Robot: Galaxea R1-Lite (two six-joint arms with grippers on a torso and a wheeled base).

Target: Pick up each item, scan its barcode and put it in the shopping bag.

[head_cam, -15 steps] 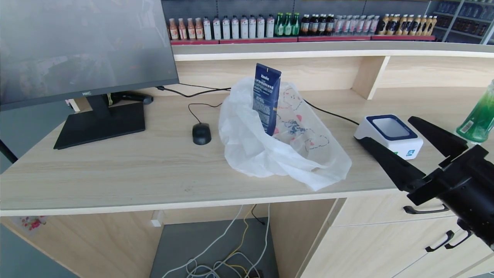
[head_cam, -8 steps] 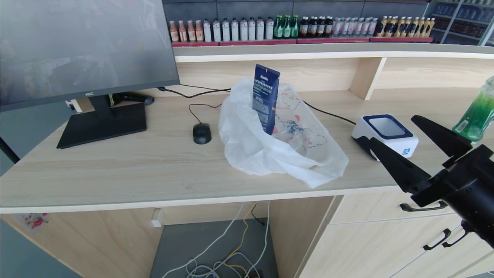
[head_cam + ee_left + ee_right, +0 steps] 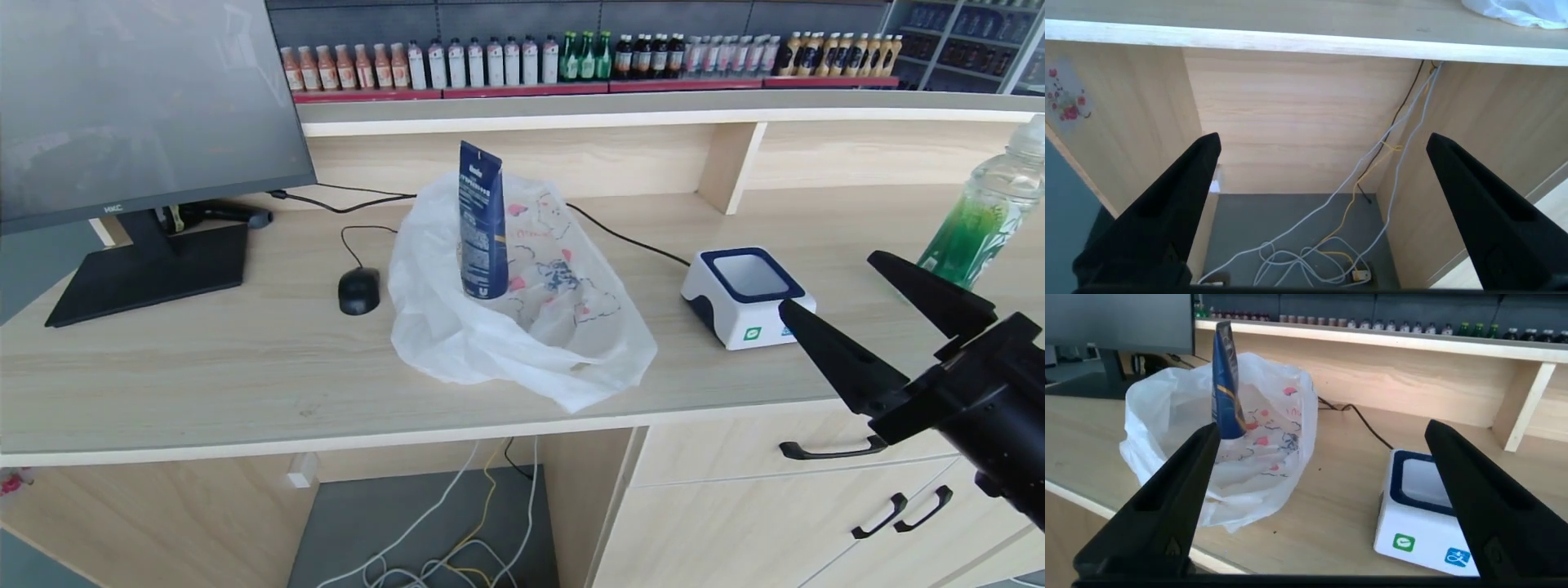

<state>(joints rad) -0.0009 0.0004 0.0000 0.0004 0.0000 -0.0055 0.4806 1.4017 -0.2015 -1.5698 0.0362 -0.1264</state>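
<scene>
Bottle (image 3: pixel 980 216): clear with green inside, upright on the desk (image 3: pixel 204 367) at its far right, well apart from the bag; nothing grips it; barcode not made out.
Pouch (image 3: pixel 482 220): blue, standing upright inside the bag, top poking above the rim.
Bag (image 3: pixel 522 335): white printed plastic, slumped open mid-desk.
Scanner (image 3: pixel 747 298): white with a dark-rimmed window facing up, on the desk between bag and bottle.
Right end effector (image 3: pixel 829 282): spread wide, empty, held near the desk's front edge, well above and back from the scanner, short of the bottle.
Left end effector (image 3: pixel 1323 143): spread wide, empty, in front of the desk above table-top height, facing loose cables (image 3: pixel 1323 245).
Step in hand: likely the approach to the bottle; pouch judged done.
Next move: right end effector goes on to the bottle and closes round its body, leaving the label free to face the scanner window.
Other: monitor (image 3: pixel 147 98), mouse (image 3: pixel 359 290).
</scene>
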